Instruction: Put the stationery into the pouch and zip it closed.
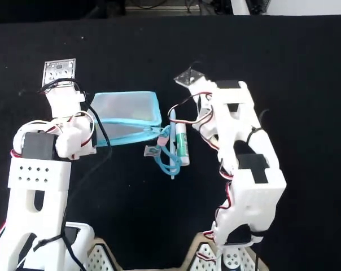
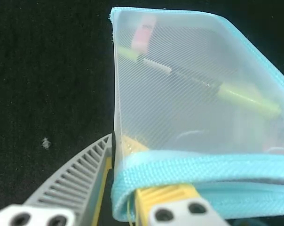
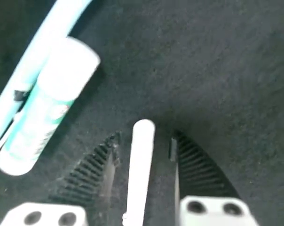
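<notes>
Pouch [image 1: 128,110] held up off bench [image 1: 306,84]. L gripper [image 2: 117,141] clenched on pouch's edge; green pen [image 2: 245,96] seen inside thru wall. Glue stick [image 1: 182,144] and turquoise pen [image 1: 172,147] lie just beside pouch, opposite L gripper. R gripper [image 3: 144,139] released beside glue stick, white stick [image 3: 141,160] between its fingers, gap either side.

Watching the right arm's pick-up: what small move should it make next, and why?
Probably close the right gripper on the white stick: it lies between the open jaws with a gap on each side, while the left gripper pinches the pouch at its edge.
</notes>
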